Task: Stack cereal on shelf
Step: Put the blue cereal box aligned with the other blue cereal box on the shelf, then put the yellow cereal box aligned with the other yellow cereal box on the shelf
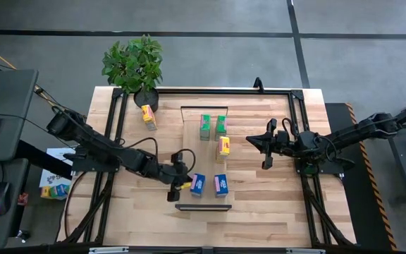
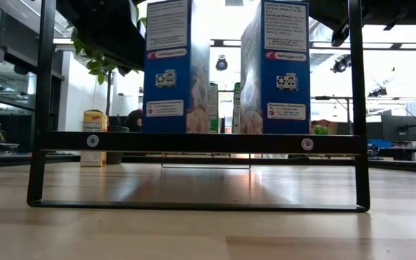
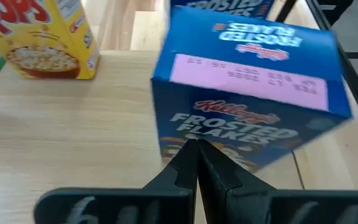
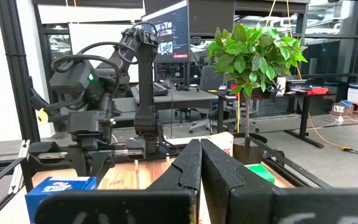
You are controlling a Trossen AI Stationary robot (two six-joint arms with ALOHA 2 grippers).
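My left gripper (image 1: 187, 185) (image 3: 197, 148) is shut, its tips at the left blue cereal box (image 1: 197, 184) (image 3: 247, 93). That box stands beside the second blue box (image 1: 220, 185) at the near end of the light-wood shelf (image 1: 204, 164). In the low view both blue boxes (image 2: 177, 65) (image 2: 275, 65) rise behind the near bracket (image 2: 193, 142). One yellow box (image 1: 223, 146) and two green boxes (image 1: 205, 127) (image 1: 220, 125) stand farther along the plank. Another yellow box (image 1: 149, 116) sits on the tabletop by the plant. My right gripper (image 1: 251, 140) (image 4: 201, 152) is shut and waits to the right of the shelf. My left gripper has its shut fingertips (image 3: 190, 155) against the lower part of the blue box's printed broad face (image 3: 229, 134). The fingers slant down from the table's left. The box stands with its bottom on the shelf.
A potted plant (image 1: 134, 67) stands at the table's far left corner. Black frame rails (image 1: 115, 141) (image 1: 303, 141) run along both sides of the tabletop. Bare wood lies on both sides of the shelf and toward the near edge (image 1: 203, 233).
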